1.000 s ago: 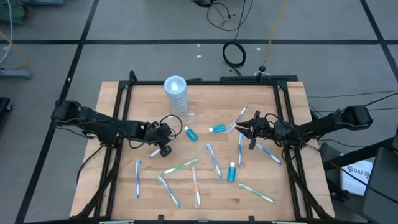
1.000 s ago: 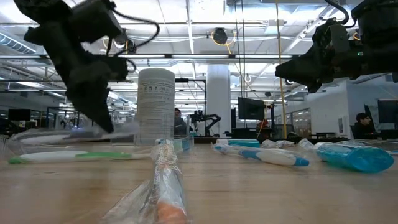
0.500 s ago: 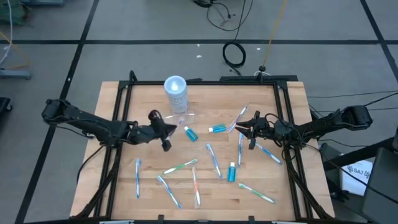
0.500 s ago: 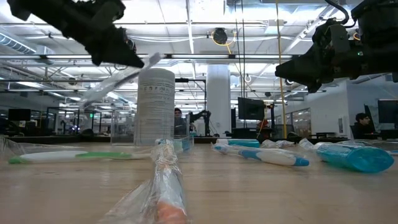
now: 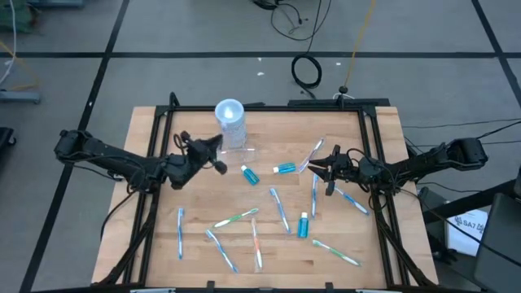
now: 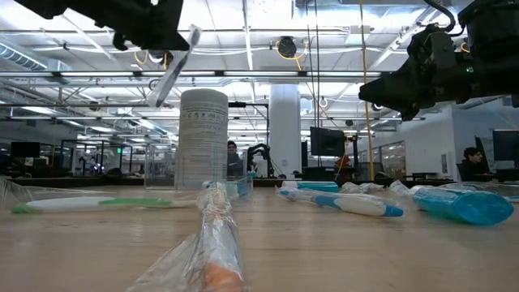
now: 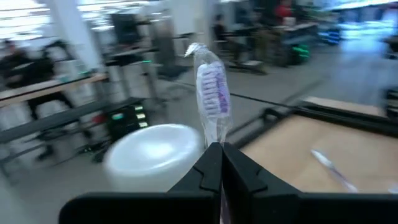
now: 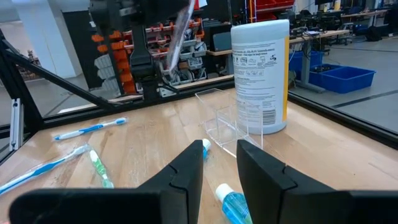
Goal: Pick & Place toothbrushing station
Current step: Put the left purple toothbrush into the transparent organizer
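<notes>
The toothbrushing station stands on its base at the table's far middle: a tall white cylinder with a pale round top [image 5: 230, 120] and a low clear tray part [image 5: 245, 151]. It also shows in the right wrist view [image 8: 261, 74]. My left gripper [image 5: 207, 150] is beside the cylinder, raised, and shut on a clear-wrapped toothbrush [image 6: 173, 69] with purple bristles [image 7: 212, 93]. My right gripper [image 5: 326, 172] is open and empty above the table's right side, and its fingers [image 8: 186, 171] point toward the station. My left gripper pinches the wrapped toothbrush's handle just below the head [image 7: 215, 138] between its two shut fingers. The head sticks out past the fingertips. The toothbrush slants in the air, clear of the table, near the cylinder's top.
Several wrapped toothbrushes lie over the wooden table [image 5: 187, 244], such as one near the middle [image 5: 236, 217]. Teal tubes lie near the tray [image 5: 249, 174] and at the near right [image 5: 304, 225]. A black frame [image 5: 269, 107] edges the table.
My left gripper has risen from the table and gone toward the far edge, up to the cylinder, turning from pointing down to pointing forward. The wrapped toothbrush has been lifted clear and tipped from lying flat to slanting steeply.
</notes>
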Robot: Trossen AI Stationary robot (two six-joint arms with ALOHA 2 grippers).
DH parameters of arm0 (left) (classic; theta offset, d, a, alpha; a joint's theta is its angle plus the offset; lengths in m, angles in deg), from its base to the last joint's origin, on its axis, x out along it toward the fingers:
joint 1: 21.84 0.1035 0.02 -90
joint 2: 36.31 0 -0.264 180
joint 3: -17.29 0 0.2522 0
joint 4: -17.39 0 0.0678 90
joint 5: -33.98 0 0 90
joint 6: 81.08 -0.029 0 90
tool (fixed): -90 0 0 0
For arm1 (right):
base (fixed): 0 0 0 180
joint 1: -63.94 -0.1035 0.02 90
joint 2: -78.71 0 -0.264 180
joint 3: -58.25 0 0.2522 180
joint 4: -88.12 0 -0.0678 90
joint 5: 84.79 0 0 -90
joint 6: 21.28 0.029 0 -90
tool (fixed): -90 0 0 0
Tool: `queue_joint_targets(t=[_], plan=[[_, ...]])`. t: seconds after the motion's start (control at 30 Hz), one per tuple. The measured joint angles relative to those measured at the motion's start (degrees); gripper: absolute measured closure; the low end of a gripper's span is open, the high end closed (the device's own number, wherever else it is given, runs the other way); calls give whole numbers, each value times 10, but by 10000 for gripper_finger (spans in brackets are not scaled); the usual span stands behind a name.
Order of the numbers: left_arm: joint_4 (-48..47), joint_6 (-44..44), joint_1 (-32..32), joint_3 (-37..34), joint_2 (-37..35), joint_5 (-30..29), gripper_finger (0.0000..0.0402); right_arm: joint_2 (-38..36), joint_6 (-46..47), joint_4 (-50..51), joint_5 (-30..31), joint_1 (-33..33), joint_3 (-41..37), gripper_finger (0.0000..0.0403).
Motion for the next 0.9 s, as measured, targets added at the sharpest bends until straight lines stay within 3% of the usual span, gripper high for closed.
queue_joint_targets(t=[0.17,0.43,0.7,0.9], plan=[[3,58,1,-15,4,-101,398,0,0,0,0,0,0,314],[66,129,6,-76,44,-189,399,0,0,0,0,0,0,314],[185,42,69,-81,58,-121,398,0,-23,0,2,0,0,314],[185,80,107,-81,59,-73,398,0,-32,0,2,0,0,314]])
